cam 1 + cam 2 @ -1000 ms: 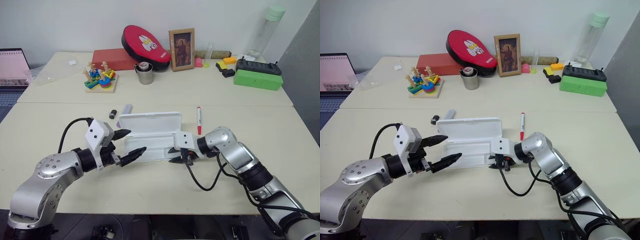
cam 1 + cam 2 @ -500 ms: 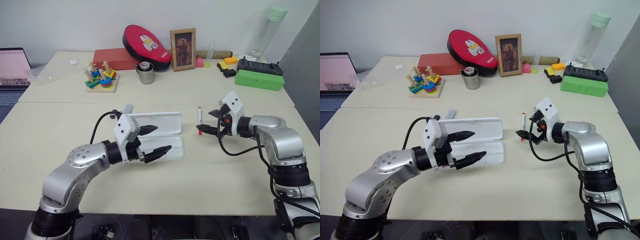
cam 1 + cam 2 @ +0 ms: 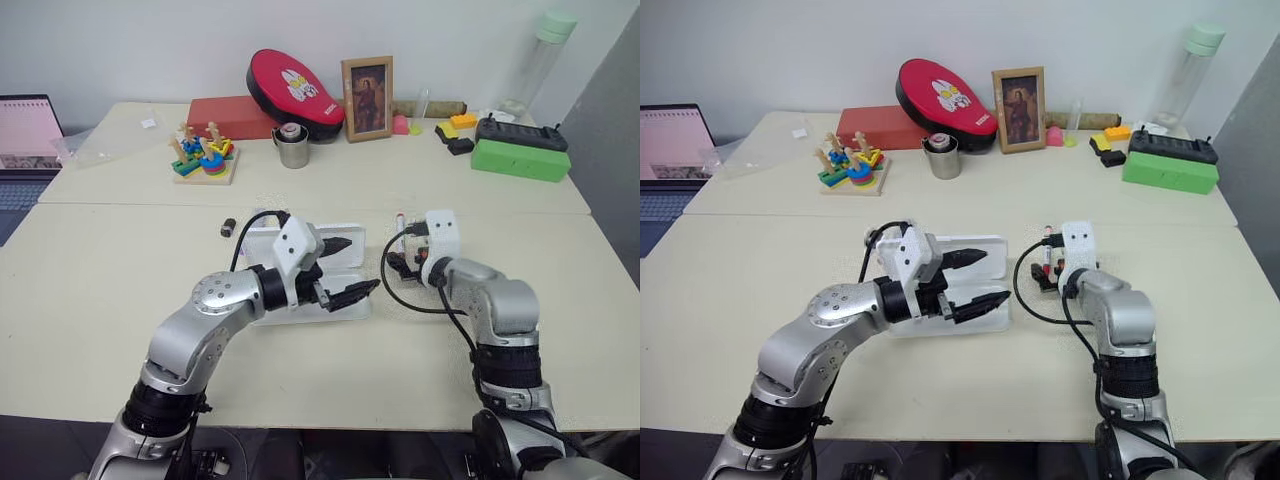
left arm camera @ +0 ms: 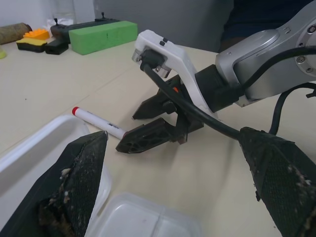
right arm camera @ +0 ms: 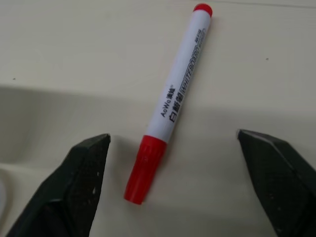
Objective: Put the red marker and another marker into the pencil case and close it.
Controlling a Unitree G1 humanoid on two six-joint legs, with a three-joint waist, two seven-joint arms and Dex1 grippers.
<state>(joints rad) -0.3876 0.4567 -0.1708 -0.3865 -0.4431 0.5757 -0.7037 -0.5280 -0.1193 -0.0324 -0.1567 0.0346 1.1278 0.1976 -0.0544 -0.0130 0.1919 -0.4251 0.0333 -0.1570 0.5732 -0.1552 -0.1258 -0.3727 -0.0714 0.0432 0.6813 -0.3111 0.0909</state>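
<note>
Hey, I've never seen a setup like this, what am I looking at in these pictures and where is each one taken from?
This is a humanoid robot with two arms, each ending in two black fingers. Two pictures come from cameras in its head, looking down over a table. The other two come from cameras on its wrists. On the table lies an open white pencil case, with a red marker beside it. The right gripper has its fingers spread on either side of the marker, not yet touching it. The left gripper hangs open above the case, holding nothing. Toys, a cup and boxes sit at the back.
</note>
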